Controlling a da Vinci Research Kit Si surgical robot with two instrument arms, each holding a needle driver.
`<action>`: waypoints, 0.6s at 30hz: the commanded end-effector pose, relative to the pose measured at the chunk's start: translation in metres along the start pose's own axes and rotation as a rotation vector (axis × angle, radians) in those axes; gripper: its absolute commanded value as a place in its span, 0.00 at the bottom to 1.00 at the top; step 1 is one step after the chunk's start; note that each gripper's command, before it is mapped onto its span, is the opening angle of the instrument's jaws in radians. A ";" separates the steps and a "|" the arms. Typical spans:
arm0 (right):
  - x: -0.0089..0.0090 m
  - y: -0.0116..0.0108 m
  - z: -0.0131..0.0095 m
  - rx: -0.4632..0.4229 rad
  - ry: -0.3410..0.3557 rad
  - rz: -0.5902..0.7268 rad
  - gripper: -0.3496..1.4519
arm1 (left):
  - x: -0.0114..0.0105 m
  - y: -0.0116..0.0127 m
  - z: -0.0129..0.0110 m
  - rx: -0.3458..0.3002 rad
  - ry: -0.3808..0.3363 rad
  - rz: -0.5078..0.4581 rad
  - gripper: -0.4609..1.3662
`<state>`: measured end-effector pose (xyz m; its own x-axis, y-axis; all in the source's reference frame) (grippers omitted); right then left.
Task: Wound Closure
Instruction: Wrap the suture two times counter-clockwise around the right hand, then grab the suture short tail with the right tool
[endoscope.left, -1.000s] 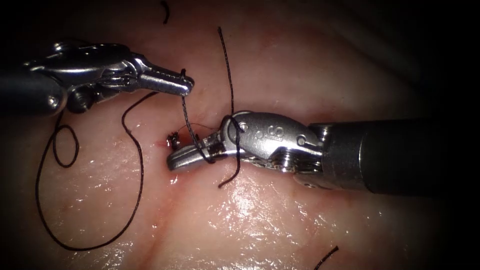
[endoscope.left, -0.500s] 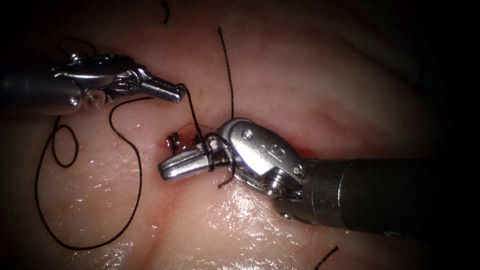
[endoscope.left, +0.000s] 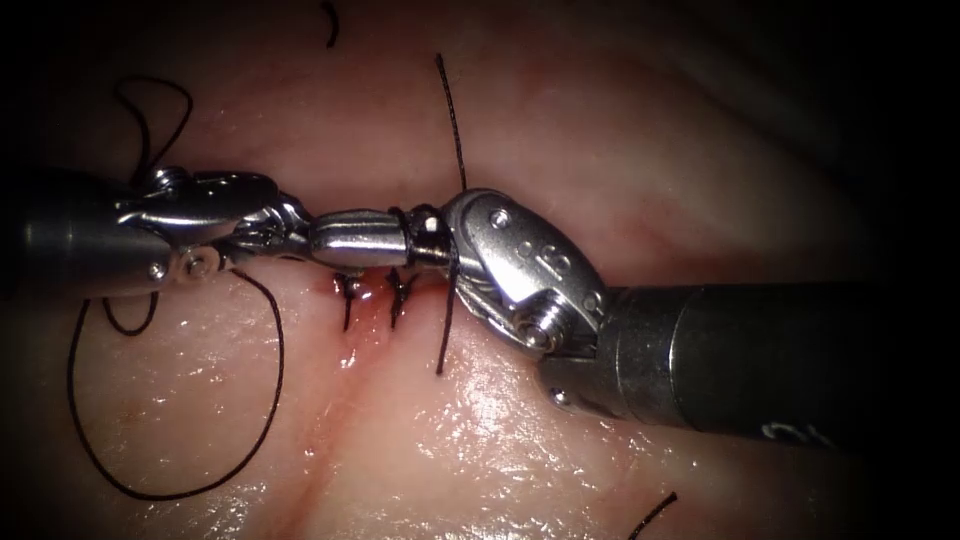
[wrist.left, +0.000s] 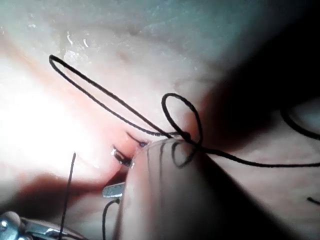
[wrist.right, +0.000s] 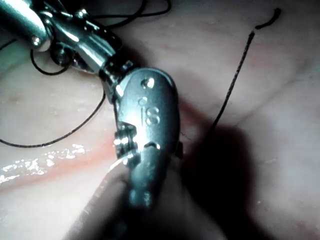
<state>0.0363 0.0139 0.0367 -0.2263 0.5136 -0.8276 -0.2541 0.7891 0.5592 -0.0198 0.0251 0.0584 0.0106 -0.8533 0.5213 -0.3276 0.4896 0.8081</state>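
On the tissue (endoscope.left: 520, 430), the left tool (endoscope.left: 310, 238) comes in from the left and is shut on the black thread (endoscope.left: 275, 400). It meets the tip of the right tool (endoscope.left: 340, 240) just above the cut (endoscope.left: 345, 350). A loop of thread (endoscope.left: 400, 230) is wound around the right tool's tip. Two dark stitches (endoscope.left: 347, 290) (endoscope.left: 397, 288) sit in the cut under the tools. The right wrist view has the right tool (wrist.right: 112, 75) touching the left tool (wrist.right: 80, 37). In the left wrist view, thread (wrist.left: 100, 95) crosses near a stitch (wrist.left: 120, 156).
A long slack curve of thread lies on the tissue left of the cut. A free strand (endoscope.left: 452, 110) runs down behind the right tool to an end (endoscope.left: 440, 365). Cut ends of thread (endoscope.left: 652, 515) (endoscope.left: 330, 22) lie apart. Red fluid (endoscope.left: 350, 358) marks the cut.
The left tool has come down and right with the thread until it meets the right tool. The right tool has risen from the tissue with the loop around it.
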 end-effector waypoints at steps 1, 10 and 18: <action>0.0001 0.0002 -0.0001 -0.050 -0.016 -0.014 0.57 | 0.0005 -0.0001 0.0005 -0.010 0.002 0.003 0.06; -0.0009 0.0000 -0.0005 -0.213 -0.105 -0.068 0.86 | 0.0026 -0.0007 0.0025 -0.039 0.020 0.018 0.06; -0.0018 0.0006 -0.0018 -0.365 -0.190 0.000 0.79 | 0.0024 -0.0024 0.0028 -0.147 0.012 0.054 0.06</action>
<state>0.0346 0.0129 0.0387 -0.0537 0.5944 -0.8024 -0.5893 0.6298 0.5060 -0.0215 0.0214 0.0567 0.0058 -0.8194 0.5732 -0.1790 0.5631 0.8068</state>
